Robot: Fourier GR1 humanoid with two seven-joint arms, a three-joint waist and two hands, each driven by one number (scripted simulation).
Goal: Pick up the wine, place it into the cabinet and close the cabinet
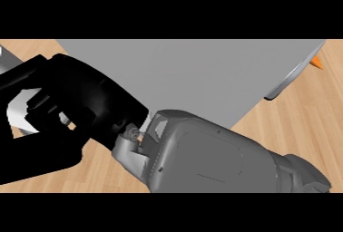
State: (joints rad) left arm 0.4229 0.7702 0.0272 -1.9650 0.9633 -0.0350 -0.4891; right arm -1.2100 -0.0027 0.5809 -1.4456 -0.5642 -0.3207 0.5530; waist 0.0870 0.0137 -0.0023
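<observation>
A black hand [64, 104] filled the left of the view, fingers curled (round what, I could not tell). The grey cabinet [194, 72] stood behind, with a handle [285, 84]. The wine stayed hidden; no writing showed.

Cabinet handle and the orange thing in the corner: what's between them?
In the head view, nothing lies between the cabinet handle and the orange thing.
</observation>
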